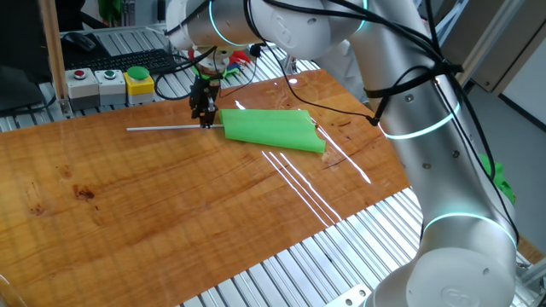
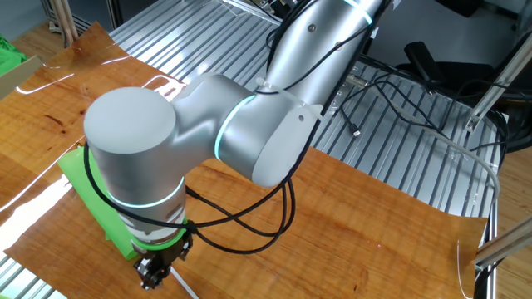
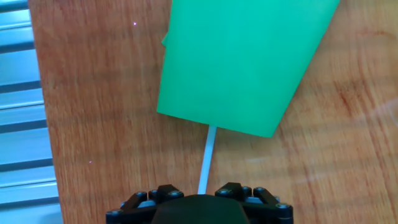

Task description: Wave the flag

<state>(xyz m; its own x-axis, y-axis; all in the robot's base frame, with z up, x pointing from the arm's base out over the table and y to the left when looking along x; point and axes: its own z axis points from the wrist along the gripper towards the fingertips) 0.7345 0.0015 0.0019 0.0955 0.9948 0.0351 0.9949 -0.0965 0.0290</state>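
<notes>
The flag lies flat on the wooden table: a bright green cloth sheet [image 1: 273, 128] on a thin pale grey stick [image 1: 162, 129] that points left. My gripper [image 1: 204, 119] is down at the stick, just left of the cloth's edge. In the hand view the stick [image 3: 206, 158] runs from the cloth [image 3: 242, 62] down between my two black fingers [image 3: 163, 193]. There is a gap on each side of the stick, so the jaws stand open around it. In the other fixed view my arm hides most of the cloth [image 2: 83, 195] and my gripper [image 2: 156, 272] hangs low above the table.
Three small boxes with red and green buttons [image 1: 111, 83] and a keyboard [image 1: 136, 60] stand beyond the table's far edge. Ribbed metal decking [image 1: 281, 264] surrounds the wooden board. My own arm [image 1: 426, 111] reaches over the right side.
</notes>
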